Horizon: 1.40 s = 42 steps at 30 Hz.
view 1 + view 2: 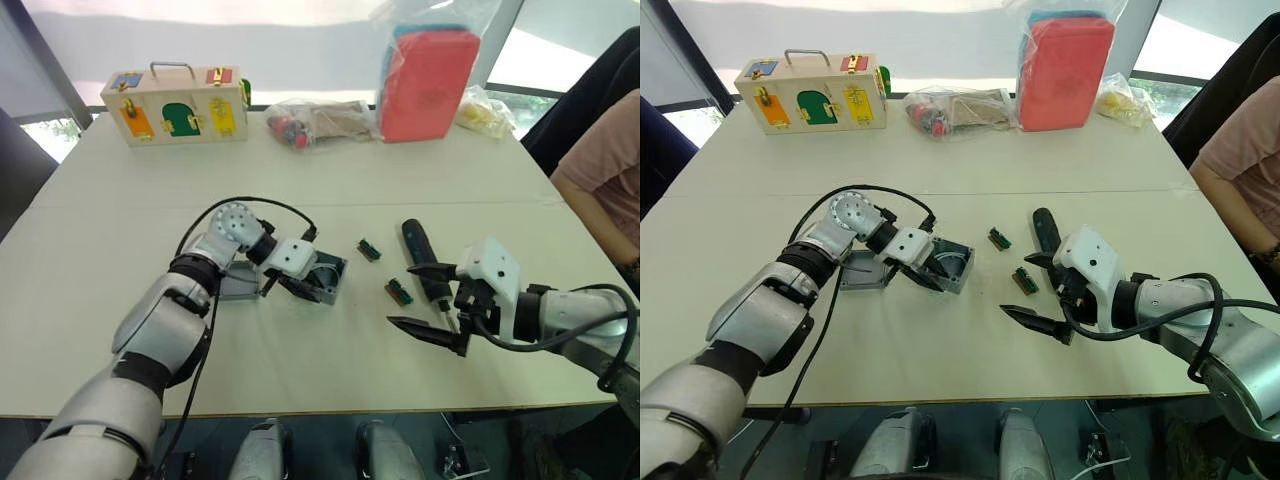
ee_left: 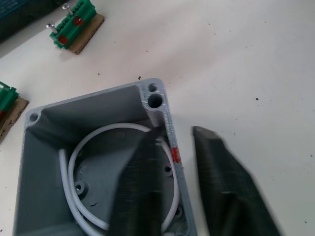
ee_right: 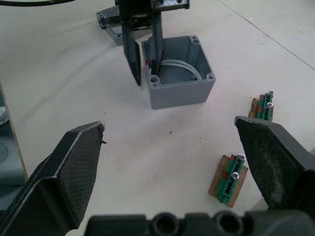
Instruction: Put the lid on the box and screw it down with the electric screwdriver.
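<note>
we see the box [image 3: 178,69] open side up near the middle of the counter [image 1: 300,360], white wire curled inside, small red mark on the rim of one wall. left hand [image 2: 179,162] has its two fingers set narrow across that wall, one finger inside the box, one outside, but it does not pinch the box wall. the lid [image 1: 862,272] lies flat on the counter just beside the box, on the robot's left side of it, partly under the left forearm. in the right wrist view the lid [image 3: 109,25] sits behind the box, touching or almost, we cannot tell which.

right hand [image 1: 428,297] is wide apart and holds nothing, hovering low over the counter to the right of the box. the electric screwdriver [image 1: 424,272] lies on the counter right by that hand, its lower end hidden behind the white wrist housing; we cannot tell if a finger touches it.

two small green terminal blocks on brown card, one [image 1: 369,249] farther away and one [image 1: 399,291] nearer, lie between the box and the screwdriver, apart from both.

at the far edge: a wooden box with coloured doors [image 1: 176,104], a clear bag of small parts [image 1: 312,122], a red case in a plastic bag [image 1: 428,82], a yellowish bag [image 1: 486,110]. a person's arm in a pink sleeve [image 1: 600,185] is at the right edge.
</note>
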Available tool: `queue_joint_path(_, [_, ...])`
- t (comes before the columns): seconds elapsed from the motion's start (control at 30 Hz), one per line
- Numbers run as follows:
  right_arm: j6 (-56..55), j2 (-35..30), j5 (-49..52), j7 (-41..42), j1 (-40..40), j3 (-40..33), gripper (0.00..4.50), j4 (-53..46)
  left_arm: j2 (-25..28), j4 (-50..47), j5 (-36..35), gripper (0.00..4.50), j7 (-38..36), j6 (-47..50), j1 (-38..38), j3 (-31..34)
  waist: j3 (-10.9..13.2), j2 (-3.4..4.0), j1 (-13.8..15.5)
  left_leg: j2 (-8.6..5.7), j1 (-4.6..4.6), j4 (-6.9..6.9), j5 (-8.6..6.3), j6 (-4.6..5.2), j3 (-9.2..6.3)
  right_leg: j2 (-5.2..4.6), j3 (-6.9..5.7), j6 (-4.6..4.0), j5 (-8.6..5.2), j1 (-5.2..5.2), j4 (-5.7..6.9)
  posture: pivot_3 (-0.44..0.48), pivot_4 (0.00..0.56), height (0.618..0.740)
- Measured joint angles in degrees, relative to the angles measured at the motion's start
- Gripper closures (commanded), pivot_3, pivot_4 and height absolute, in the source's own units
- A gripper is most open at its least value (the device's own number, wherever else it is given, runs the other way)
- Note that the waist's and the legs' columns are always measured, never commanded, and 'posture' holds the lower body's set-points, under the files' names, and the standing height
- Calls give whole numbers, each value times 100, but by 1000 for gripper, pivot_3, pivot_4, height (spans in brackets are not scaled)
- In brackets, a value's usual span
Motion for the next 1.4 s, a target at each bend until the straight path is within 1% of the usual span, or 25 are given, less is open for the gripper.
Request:
queue_joint_path(0.03, [0, 0, 0, -4, -1, 0, 0, 0, 12, -2, -42, 1915, 0, 19, 0, -15, 0, 0, -1, 0, 0, 0, 0, 0, 0, 0, 0, 0, 0, 0, 0, 0, 150, 730])
queue_joint_path(0.1, [0, 0, 0, -5, -20, 5, 0, 0, 51, -31, -106, 1192, 0, 125, 0, -71, 0, 0, -1, 0, 0, 0, 0, 0, -1, 0, 0, 0, 0, 0, 0, 0, 150, 730])
queue_joint_path(0.13, [0, 0, -1, -4, -33, 14, 0, 0, 83, -73, -174, 707, 0, 193, 0, -111, 0, 0, -2, 0, 0, 0, 0, 0, -1, 0, 0, 0, 0, 0, 0, 0, 150, 730])
queue_joint_path(0.2, [-1, 1, -2, 7, -79, 43, 0, 2, 192, -186, -314, 72, 0, 296, -1, -211, 0, 0, -5, 1, 0, 0, 0, 0, -1, 0, 0, 0, 0, 0, 1, 0, 150, 730])
queue_joint_path(0.33, [-1, 2, -1, 35, -167, 120, 0, 5, 524, -629, -687, 72, 0, 582, -15, -260, 0, 0, -4, 4, 0, 0, 0, 0, -2, 0, 0, 0, 0, -1, 1, 0, 150, 730])
queue_joint_path(0.43, [-1, 9, -2, 56, -218, 175, 0, 16, 989, -1282, -1107, 72, 0, 997, -13, -210, 0, 0, -11, 6, -1, 0, 0, 0, -2, 0, 1, 0, 0, -3, 1, 0, 150, 730])
queue_joint_path(0.53, [-1, 14, 0, 67, -258, 211, 0, 53, 1353, -1881, -1412, 72, 4, 1530, 10, 182, 0, 0, -6, 8, -1, 0, 0, 0, -2, 1, 0, 0, 0, -3, 2, 0, 150, 730])
queue_joint_path(0.6, [-2, 21, -1, 84, -300, 233, 0, 88, 1511, -2245, -1461, 72, 63, 1909, 97, 538, 0, 0, -2, 6, -1, 0, 0, 0, 0, 1, 0, 0, 0, -2, 2, 0, 150, 730])
queue_joint_path(0.63, [-7, 57, 2, 107, -376, 266, 0, 102, 1702, -2677, -1467, 72, 319, 2229, 350, 787, -1, 2, -22, 8, 0, 0, 0, 0, 1, 1, 2, 0, 0, -2, 1, 0, 150, 730])
queue_joint_path(0.67, [-15, 85, 13, 137, -452, 292, 0, 122, 1921, -3139, -1438, 72, 755, 2594, 708, 1067, -2, 5, -68, 11, 1, 0, 0, 0, 1, 1, 5, 2, 0, -4, 2, 0, 150, 730])
queue_joint_path(0.7, [-18, 85, 16, 158, -467, 290, 0, 144, 2073, -3397, -1408, 72, 1123, 2876, 996, 1244, -2, 4, -104, 16, 2, -1, -2, 3, -4, 1, 5, 7, -3, -5, 9, 0, 150, 730])
queue_joint_path(0.73, [-19, 96, 15, 192, -580, 358, 0, 194, 2259, -3968, -1274, 72, 1787, 3385, 1500, 1561, 0, 2, -136, 13, 2, -1, -2, 3, -5, 4, 4, 11, -6, -10, 13, 0, 150, 730])
queue_joint_path(0.77, [-22, 98, 11, 220, -623, 378, 0, 215, 2345, -4331, -1192, 72, 2230, 3746, 1830, 1733, 0, 3, -141, 20, 2, -1, -2, 3, -12, 2, 6, 15, -9, -11, 25, 0, 150, 730])
queue_joint_path(0.83, [-32, 99, 7, 301, -722, 429, 0, 273, 2431, -5242, -1092, 72, 3119, 4744, 2460, 2095, 1, 0, -145, 20, 2, -1, -2, 3, -16, 3, 5, 19, -12, -13, 49, 0, 150, 730])
queue_joint_path(0.87, [-50, 99, 0, 367, -780, 466, 0, 330, 2448, -5838, -1041, 72, 3701, 5552, 2786, 2286, 5, -6, -119, 19, 1, -1, -1, 2, -20, 1, 3, 25, -16, -13, 55, 0, 150, 730])
queue_joint_path(0.97, [-83, 97, -5, 539, -976, 549, 0, 426, 2445, -7014, -1034, 72, 4732, 7097, 3309, 2800, 8, -12, -69, 15, 3, 4, 0, 0, -16, -3, 6, 26, -17, -15, 58, 0, 150, 730])
queue_joint_path(1.0, [-120, 85, -9, 671, -1113, 607, 0, 499, 2414, -7625, -1026, 72, 5178, 7832, 3587, 3039, 8, -12, -61, 13, 7, 4, 0, 0, -15, -4, 8, 26, -18, -15, 58, 0, 150, 730])
queue_joint_path(1.07, [-169, 65, -25, 848, -1293, 673, 0, 624, 2299, -8310, -901, 72, 5778, 8800, 3855, 3199, 8, -13, -27, 10, 7, 4, 0, -1, -17, -3, 6, 27, -19, -15, 57, 0, 150, 730])
queue_joint_path(1.1, [-218, 52, -61, 960, -1405, 721, 0, 702, 2158, -8633, -768, 72, 6188, 9448, 4015, 3278, 8, -12, -12, 6, 9, 4, 1, -1, -17, -4, 7, 28, -20, -15, 59, 0, 150, 730])
queue_joint_path(1.17, [-311, 44, -140, 1127, -1556, 819, 0, 870, 1766, -9066, -611, 72, 6778, 10380, 4303, 3448, 7, -13, -3, -1, 9, 4, 1, -2, -17, -3, 6, 28, -20, -15, 59, 0, 150, 730])
queue_joint_path(1.23, [-373, 43, -243, 1226, -1621, 913, 0, 971, 1402, -9342, -560, 72, 7137, 10971, 4511, 3464, 8, -14, 7, -1, 9, 4, 2, -3, -18, -3, 5, 27, -20, -15, 60, 0, 150, 730])
queue_joint_path(1.27, [-393, 43, -263, 1250, -1621, 930, 0, 990, 1308, -9408, -558, 72, 7214, 11115, 4543, 3458, 9, -15, 10, -2, 9, 4, 3, -6, -18, -4, 5, 27, -20, -15, 60, 0, 150, 730])
queue_joint_path(1.4, [-411, 45, -340, 1338, -1621, 994, 0, 996, 923, -9677, -438, 72, 7678, 11330, 4618, 3623, 7, -14, -5, -2, 10, 3, 4, -8, -19, -5, 6, 26, -20, -15, 59, 0, 150, 730])
